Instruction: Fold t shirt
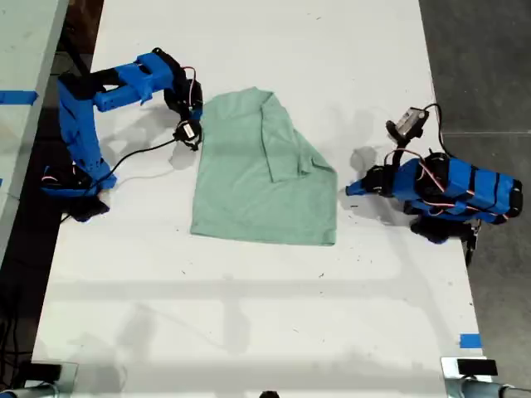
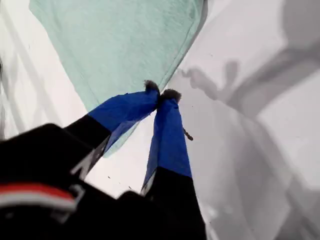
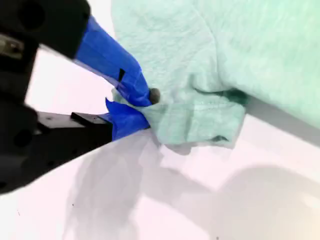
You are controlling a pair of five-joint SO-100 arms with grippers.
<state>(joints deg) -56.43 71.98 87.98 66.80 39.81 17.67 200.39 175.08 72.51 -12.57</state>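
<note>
Plain mint knit t shirt (image 1: pixel 264 178) bunched on white bench (image 1: pixel 249 332), hem pinched by my second gripper (image 3: pixel 145 107), my first gripper (image 2: pixel 161 94) closed, empty

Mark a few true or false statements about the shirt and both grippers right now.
1. My second gripper is pinching an edge of the t shirt. True.
2. My first gripper has its jaws wide open. False: its tips are closed together.
3. The t shirt lies fully spread out. False: in the exterior view, one side is folded over its middle.
4. In the exterior view, the t shirt lies on the white table between the two arms. True.
</note>
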